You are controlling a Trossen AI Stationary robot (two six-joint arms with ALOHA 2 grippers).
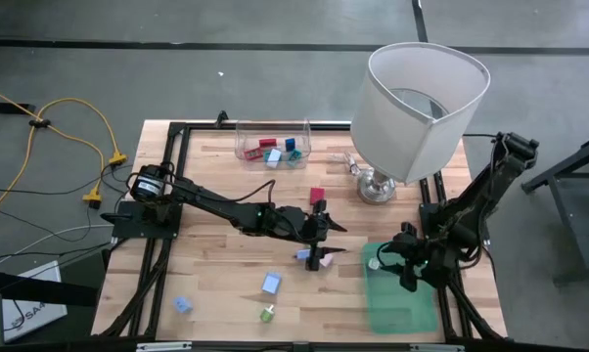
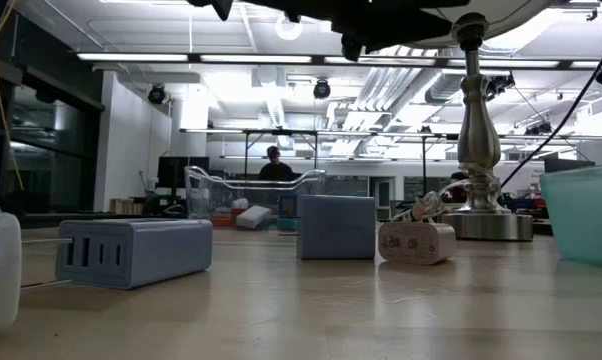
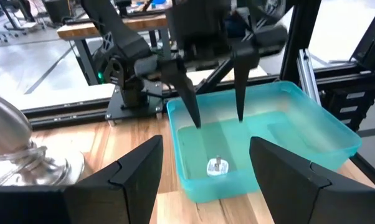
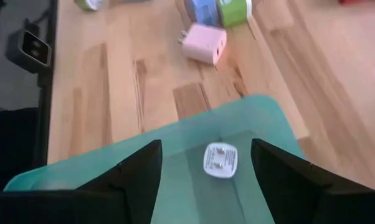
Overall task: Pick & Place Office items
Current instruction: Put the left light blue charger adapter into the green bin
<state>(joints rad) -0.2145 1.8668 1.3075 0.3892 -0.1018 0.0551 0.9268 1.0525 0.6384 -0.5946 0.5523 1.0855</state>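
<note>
Small office items are scattered about. A white plug-like piece (image 4: 220, 160) lies on the floor of the teal bin (image 1: 402, 308). A pink piece (image 4: 203, 45), a light blue one (image 1: 272, 284), a blue one (image 1: 182, 305) and a green one (image 1: 267, 314) lie on the wood. A red piece (image 1: 317, 196) lies nearer the lamp. My right gripper (image 1: 405, 269) hangs open over the bin's far end, fingers pointing down above the white piece. My left gripper (image 1: 324, 244) is open at mid-table, facing the bin, with a small blue piece (image 1: 302, 256) beside it.
A clear bin (image 1: 273, 147) at the far edge holds red, blue and teal pieces. A big white lamp (image 1: 422, 108) stands at the far right, its metal base (image 1: 376, 186) close behind the teal bin. A black frame rims the table. A person (image 2: 273, 165) is far behind.
</note>
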